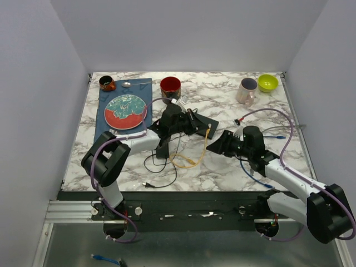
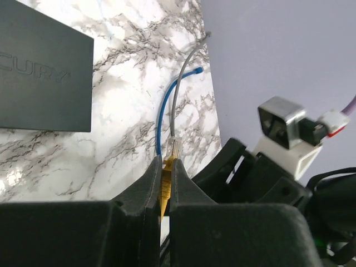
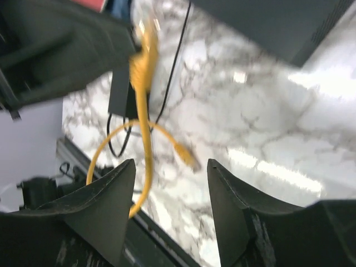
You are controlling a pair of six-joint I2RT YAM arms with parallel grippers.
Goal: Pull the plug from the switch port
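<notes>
The black switch lies flat on the marble near mid-table. My left gripper is shut on the yellow plug, whose clear tip points away from the switch and stands apart from it. Its yellow cable hangs in a loop down to a loose second end on the table. My right gripper is open just right of the cable, with nothing between its fingers.
A plate on a blue mat, a red cup, a dark cup, a mug and a green bowl stand at the back. Blue cables, a grey cable and a black cable lie around.
</notes>
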